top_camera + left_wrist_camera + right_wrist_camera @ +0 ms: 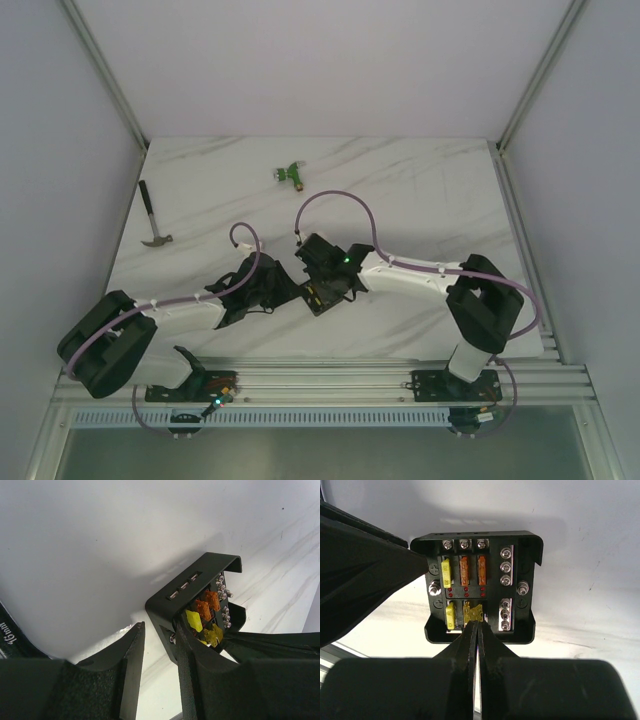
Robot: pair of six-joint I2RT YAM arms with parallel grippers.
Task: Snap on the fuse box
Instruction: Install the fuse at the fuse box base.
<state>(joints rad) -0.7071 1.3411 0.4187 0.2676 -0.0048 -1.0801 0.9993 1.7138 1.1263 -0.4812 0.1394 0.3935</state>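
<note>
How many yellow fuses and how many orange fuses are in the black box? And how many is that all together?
yellow fuses: 3
orange fuses: 2
Total in the fuse box: 5
</note>
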